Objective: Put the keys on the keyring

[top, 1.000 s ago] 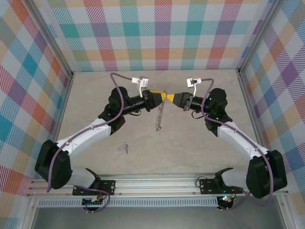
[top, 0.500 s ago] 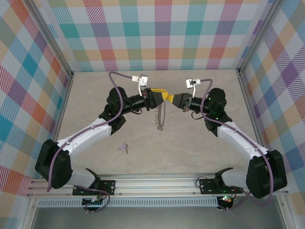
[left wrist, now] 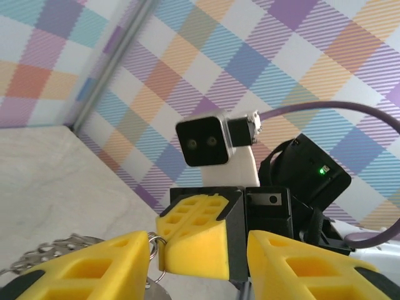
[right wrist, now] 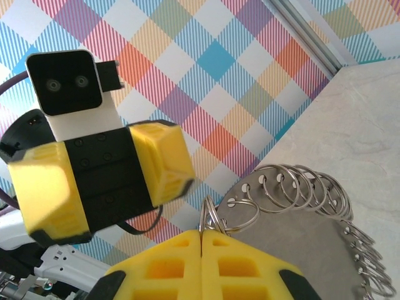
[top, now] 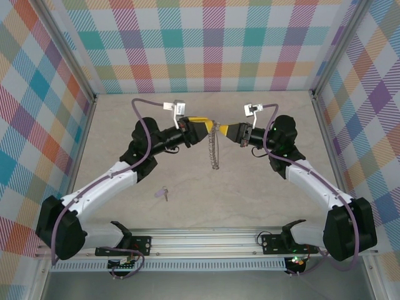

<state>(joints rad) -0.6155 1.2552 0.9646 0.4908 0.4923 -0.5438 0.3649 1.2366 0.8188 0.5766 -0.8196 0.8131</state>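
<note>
Keyring (top: 215, 150) hangs pinched between closed right fingers (right wrist: 169, 269); left fingers (left wrist: 94, 262) stand spread.

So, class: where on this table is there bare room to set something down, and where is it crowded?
Bare: the table between the hanging keyring, the right arm and the front rail; also the strip under the back wall. Crowded: mid-table, where left gripper and right gripper meet at the keyring; the key lies near the left arm.
</note>
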